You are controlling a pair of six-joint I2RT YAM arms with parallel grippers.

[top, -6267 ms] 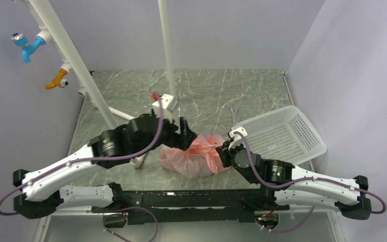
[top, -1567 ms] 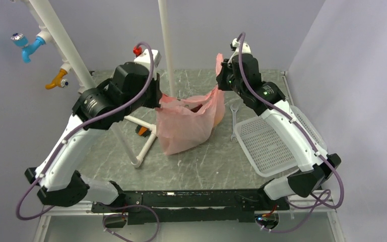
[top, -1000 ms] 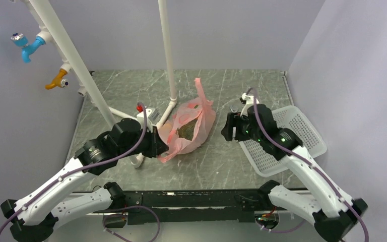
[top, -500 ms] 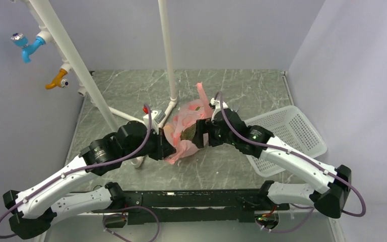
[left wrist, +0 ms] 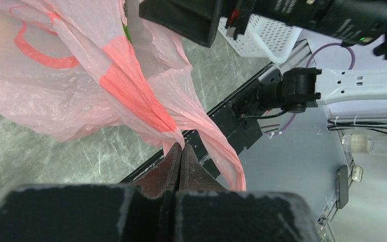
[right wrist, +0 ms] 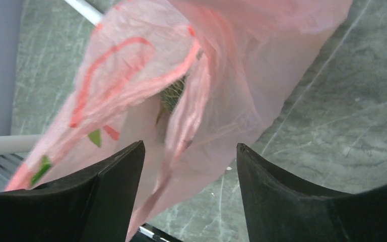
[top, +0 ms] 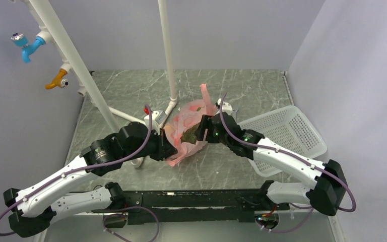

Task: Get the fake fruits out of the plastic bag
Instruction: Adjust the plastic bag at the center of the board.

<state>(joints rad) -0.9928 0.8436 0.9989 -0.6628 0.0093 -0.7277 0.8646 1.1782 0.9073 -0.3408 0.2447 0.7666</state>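
Note:
The pink plastic bag (top: 185, 126) lies crumpled mid-table with one handle sticking up. A grey-green netted melon (top: 190, 134) shows dark through the film; a yellow-orange fruit shows faintly at the bag's left. My left gripper (top: 168, 149) sits at the bag's near-left edge. In the left wrist view it (left wrist: 181, 146) is shut on a bunched fold of the bag (left wrist: 55, 91). My right gripper (top: 200, 132) presses against the bag's right side. In the right wrist view it (right wrist: 190, 151) is open, with a loose strip of the bag (right wrist: 221, 75) hanging between the fingers and a patch of melon (right wrist: 173, 94) peeking out.
A white mesh basket (top: 283, 134) stands tilted at the right, behind my right arm. A white pipe frame (top: 169, 60) rises just behind the bag, with its foot on the table at the left. Blue and orange taps (top: 27, 48) hang at the far left wall.
My right arm has swung left from the basket to the bag's side, and its jaws have narrowed a little. My left gripper has kept its pinch on the bag, almost still.

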